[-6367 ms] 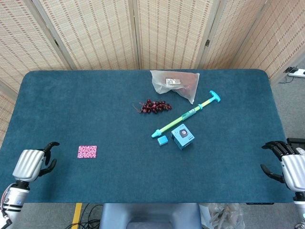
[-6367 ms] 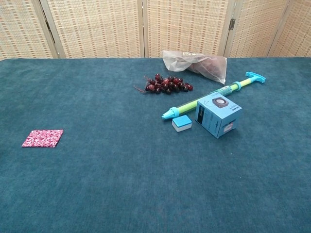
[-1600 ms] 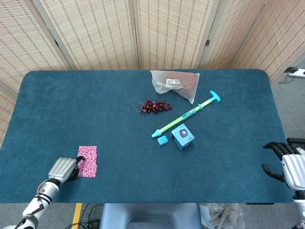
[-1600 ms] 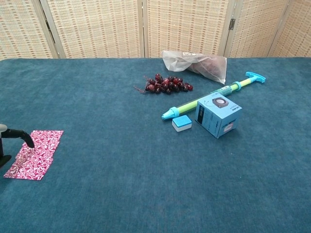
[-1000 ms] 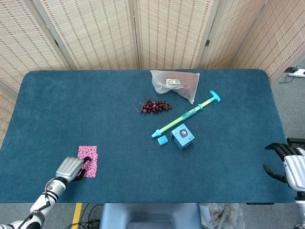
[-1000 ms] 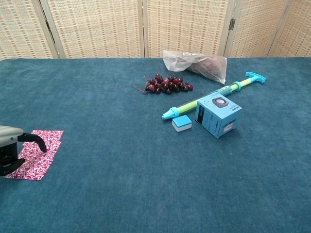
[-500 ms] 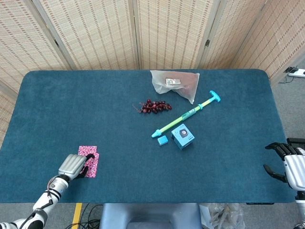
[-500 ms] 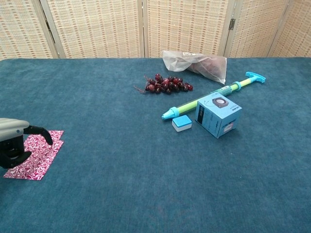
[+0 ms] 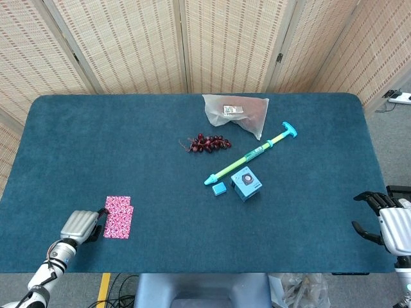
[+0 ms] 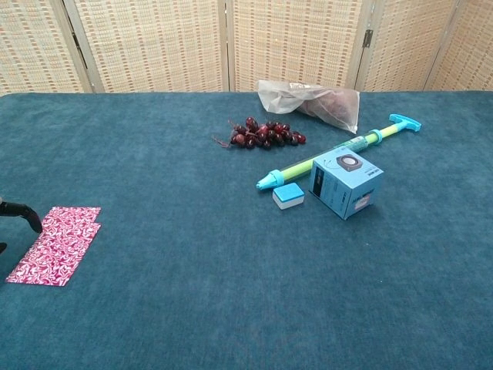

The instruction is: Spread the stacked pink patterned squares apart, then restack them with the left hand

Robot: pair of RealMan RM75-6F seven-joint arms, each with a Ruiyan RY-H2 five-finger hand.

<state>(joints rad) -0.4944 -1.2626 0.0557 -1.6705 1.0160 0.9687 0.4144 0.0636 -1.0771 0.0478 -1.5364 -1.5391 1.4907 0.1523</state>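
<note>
Two pink patterned squares (image 9: 118,217) lie flat near the table's front left, overlapping, the nearer one shifted slightly right of the farther one. In the chest view the pink squares (image 10: 56,243) show as a long offset strip. My left hand (image 9: 78,225) sits just left of them, holding nothing, fingers pointing at their left edge. Only a dark fingertip of my left hand (image 10: 23,211) shows in the chest view, beside the farther square's left corner. My right hand (image 9: 387,222) hangs off the table's front right corner, fingers apart and empty.
In the table's middle lie a bunch of dark red grapes (image 9: 207,143), a clear plastic bag (image 9: 237,113), a green and blue pump (image 9: 252,153), a blue box (image 9: 246,183) and a small blue block (image 9: 219,188). The table edge (image 9: 192,272) runs just below the squares.
My left hand has drawn back to the left, off the squares. At first only one square showed; now two lie overlapped and offset. The right hand has barely moved.
</note>
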